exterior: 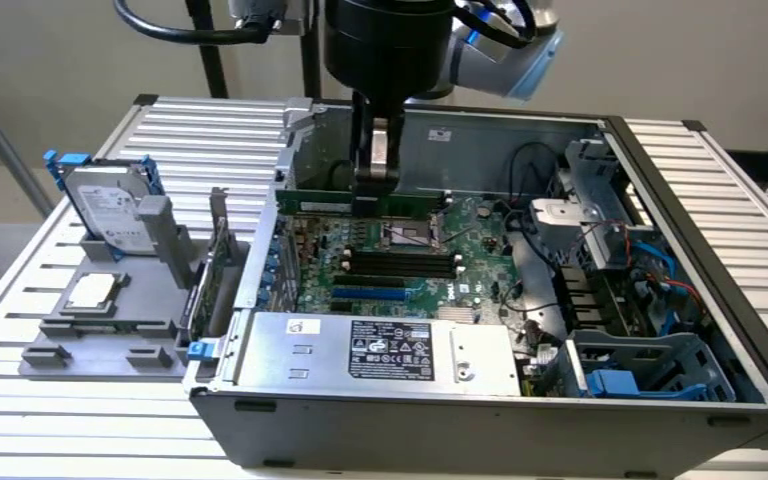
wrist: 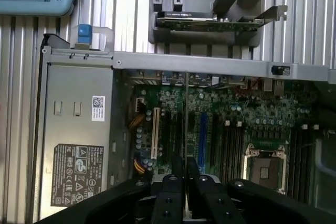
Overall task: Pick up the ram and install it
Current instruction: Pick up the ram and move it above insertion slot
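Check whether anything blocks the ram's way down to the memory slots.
Nothing visible does. The tool grips the ram above the motherboard, and the black memory slots beside the processor socket lie bare.

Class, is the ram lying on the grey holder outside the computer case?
No, the gripper holds the ram over the motherboard inside the case.

The ram (exterior: 320, 205) is a long, narrow green circuit-board stick with a row of small dark chips along its face, pinched near its middle between the closed-in fingers of the tool (exterior: 375, 188). It stands on edge with its long side level, inside the open computer case (exterior: 518, 135), over the motherboard (exterior: 398, 280) close to the case's far wall. From the wrist camera the ram (wrist: 185, 119) appears edge-on as a thin line.
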Controlling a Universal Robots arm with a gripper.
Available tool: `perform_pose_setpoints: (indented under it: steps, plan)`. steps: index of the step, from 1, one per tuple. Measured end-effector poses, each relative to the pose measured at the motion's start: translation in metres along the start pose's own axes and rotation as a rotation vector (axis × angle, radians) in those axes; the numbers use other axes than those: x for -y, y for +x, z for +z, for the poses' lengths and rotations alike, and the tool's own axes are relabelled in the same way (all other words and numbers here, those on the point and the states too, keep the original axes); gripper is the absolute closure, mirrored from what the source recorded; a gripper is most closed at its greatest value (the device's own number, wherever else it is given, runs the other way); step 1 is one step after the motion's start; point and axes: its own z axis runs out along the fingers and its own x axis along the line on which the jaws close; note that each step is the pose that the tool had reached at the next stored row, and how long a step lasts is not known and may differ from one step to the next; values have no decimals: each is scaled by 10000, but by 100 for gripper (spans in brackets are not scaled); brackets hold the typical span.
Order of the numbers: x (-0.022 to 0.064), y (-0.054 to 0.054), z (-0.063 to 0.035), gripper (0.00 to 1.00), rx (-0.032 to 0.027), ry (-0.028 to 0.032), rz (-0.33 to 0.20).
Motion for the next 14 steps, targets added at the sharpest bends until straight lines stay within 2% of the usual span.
perform_pose_setpoints:
  steps: [14]
  plan:
    - [203, -414, 109, 86, 36, 1, -3]
